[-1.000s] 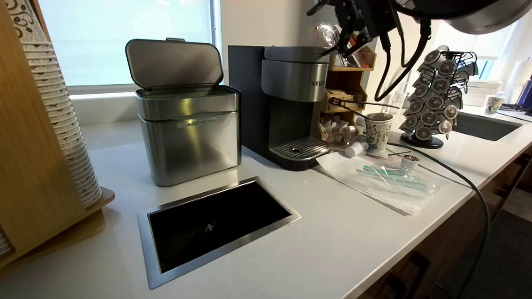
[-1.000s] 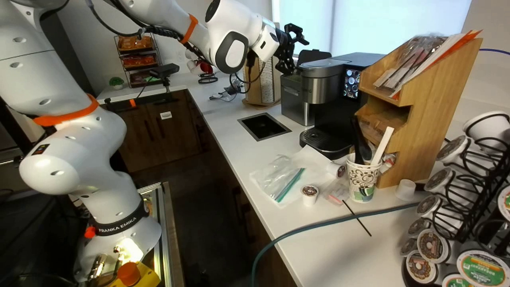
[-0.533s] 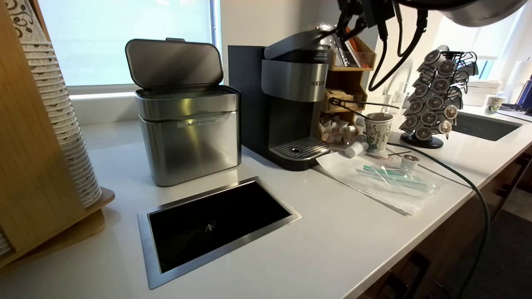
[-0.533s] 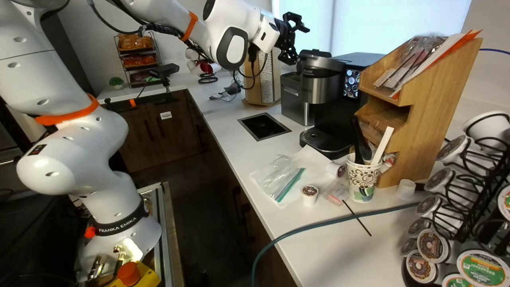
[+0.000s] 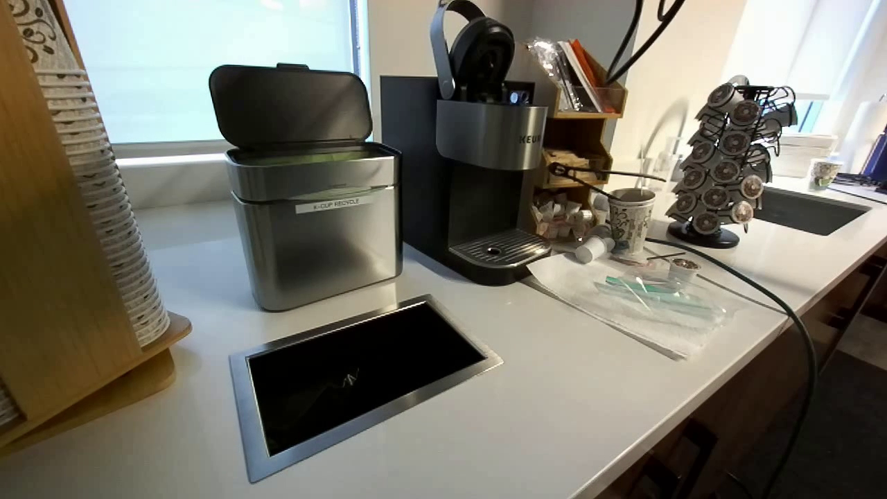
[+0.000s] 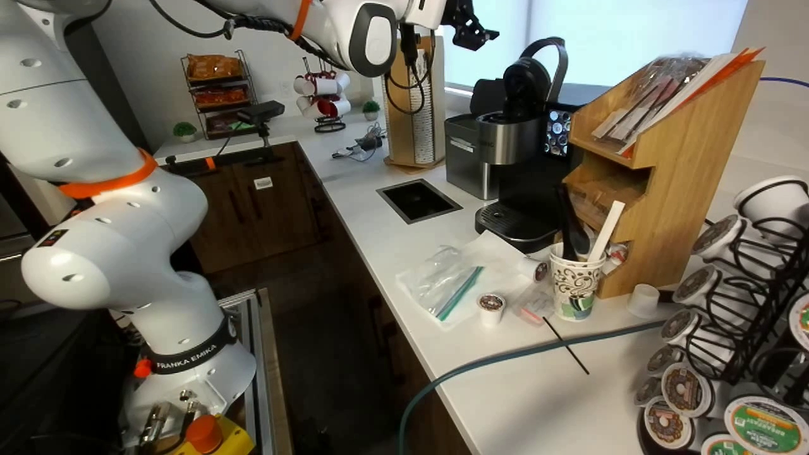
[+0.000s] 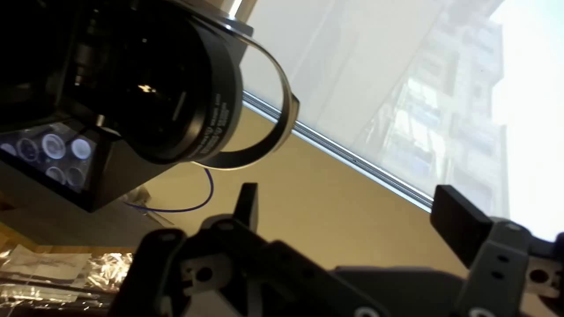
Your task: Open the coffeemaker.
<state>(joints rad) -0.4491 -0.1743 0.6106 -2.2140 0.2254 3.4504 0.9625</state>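
Note:
The coffeemaker stands beside the steel bin in both exterior views. Its lid is swung up, with the looped handle standing upright behind it. The raised lid also shows in an exterior view, and in the wrist view it fills the upper left. My gripper is above and in front of the lid, apart from it. In the wrist view my gripper has its fingers wide apart with nothing between them. The gripper is out of frame in the exterior view that faces the bin.
A steel bin with raised lid stands beside the coffeemaker. A wooden organizer stands on its other side. A paper cup, pods, a plastic bag and a green cable lie in front. A pod rack stands farther along.
The coffeemaker's lid has gone from down, to partly raised, to fully swung up. My gripper has risen with it and is now apart from the lid, higher up.

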